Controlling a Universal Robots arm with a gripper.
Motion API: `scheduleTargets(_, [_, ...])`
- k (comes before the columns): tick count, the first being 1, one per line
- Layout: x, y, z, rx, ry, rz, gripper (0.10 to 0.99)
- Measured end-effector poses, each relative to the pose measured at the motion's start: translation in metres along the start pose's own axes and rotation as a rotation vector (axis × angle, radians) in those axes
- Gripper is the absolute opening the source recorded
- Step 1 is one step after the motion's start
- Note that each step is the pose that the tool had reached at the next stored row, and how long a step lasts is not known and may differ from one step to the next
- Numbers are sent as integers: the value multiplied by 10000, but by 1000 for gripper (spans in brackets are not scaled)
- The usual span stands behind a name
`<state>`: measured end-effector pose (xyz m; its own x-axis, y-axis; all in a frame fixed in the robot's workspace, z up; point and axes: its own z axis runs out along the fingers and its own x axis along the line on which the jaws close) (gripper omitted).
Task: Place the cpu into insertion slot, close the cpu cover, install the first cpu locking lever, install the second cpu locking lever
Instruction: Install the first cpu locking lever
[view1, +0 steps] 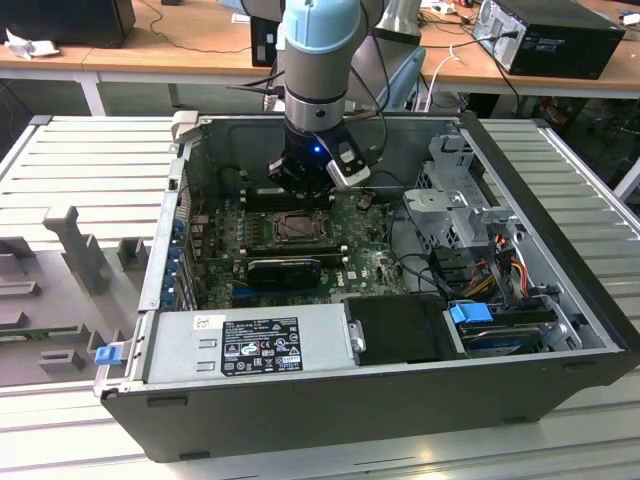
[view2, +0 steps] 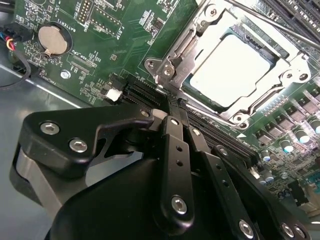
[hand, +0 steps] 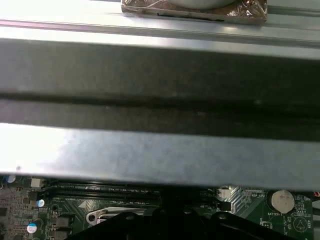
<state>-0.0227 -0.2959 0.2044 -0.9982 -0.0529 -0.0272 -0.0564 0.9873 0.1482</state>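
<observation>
The cpu (view2: 231, 70) sits in the slot (view2: 197, 82) on the green board (view2: 100, 50), its pale top bare; the cover (view2: 280, 47) lies shut around it, framing the chip; the tool (view2: 172, 116) hangs just beside the socket's corner with its black fingers (view2: 175, 150) pressed together and nothing between them; in the exterior view the arm (view1: 315, 60) reaches down into the open case (view1: 560, 250).

An open dark grey metal computer case (view1: 560, 300) lies on its side. Inside it, the green motherboard (view1: 370, 262) carries the square black-framed insertion slot (view1: 297, 228) near its middle. The pale blue and grey robot arm (view1: 316, 60) reaches down directly behind the slot, its black gripper (view1: 300, 178) just above the board.
</observation>
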Motion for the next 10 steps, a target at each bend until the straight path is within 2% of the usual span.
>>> scheduleTargets(6, [-3,-3,19,142,8,-10,106])
scheduleTargets(10, [-3,-6,37,160,12,-20,106])
